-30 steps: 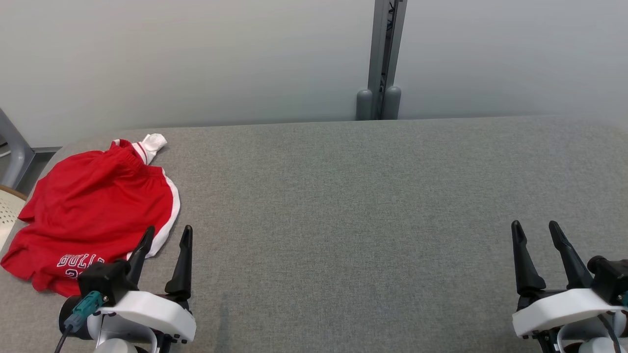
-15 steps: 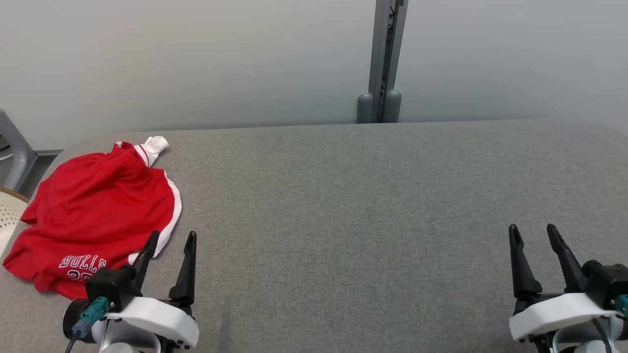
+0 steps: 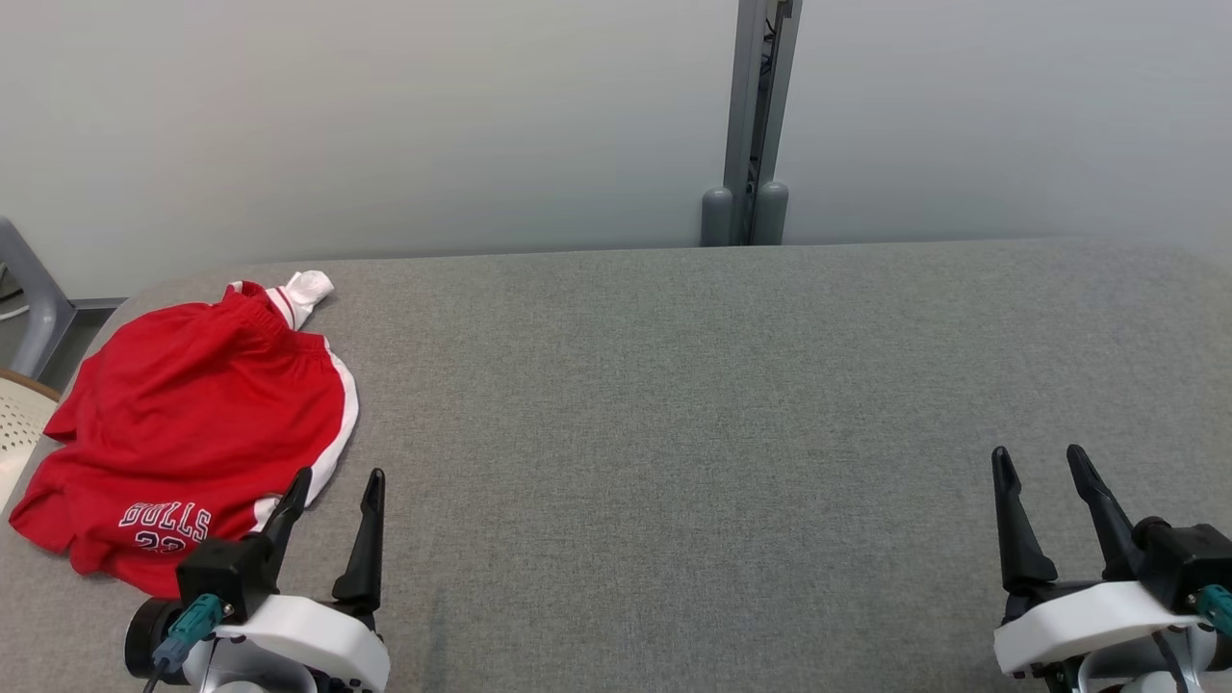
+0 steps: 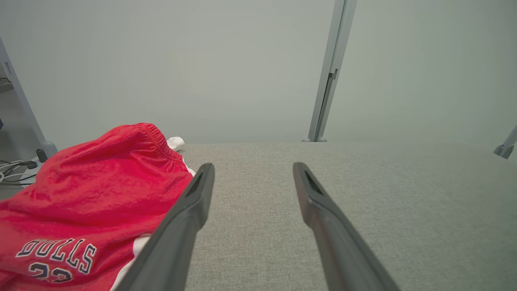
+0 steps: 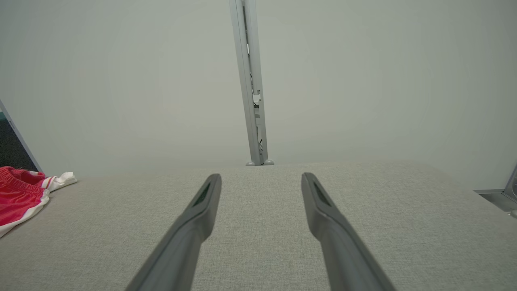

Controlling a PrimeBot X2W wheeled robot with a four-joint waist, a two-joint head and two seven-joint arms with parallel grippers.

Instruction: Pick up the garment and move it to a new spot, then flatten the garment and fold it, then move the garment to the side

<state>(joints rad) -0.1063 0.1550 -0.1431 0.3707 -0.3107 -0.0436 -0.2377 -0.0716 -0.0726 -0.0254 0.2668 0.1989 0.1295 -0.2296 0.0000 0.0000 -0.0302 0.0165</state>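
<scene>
Grey fabric-covered counter [image 3: 674, 385] before a pale wall [image 3: 385, 125] | crumpled red shorts with white side stripes [image 3: 192, 423] at its left end | left claw [image 3: 339, 476] wide, empty, just beside them | right claw [image 3: 1038, 452] wide, empty, well apart | we'd take a deep bite of cloth, then lift clear.

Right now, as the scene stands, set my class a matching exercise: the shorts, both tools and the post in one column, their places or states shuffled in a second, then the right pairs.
Column one
1. red shorts
2. left tool
3. right tool
4. grey post

Column two
A. upright behind the far edge of the table
B. crumpled at the table's left end
C. open, right beside the shorts
D. open, over bare fabric, far from the shorts

Pairs: 1-B, 2-C, 3-D, 4-A
</scene>
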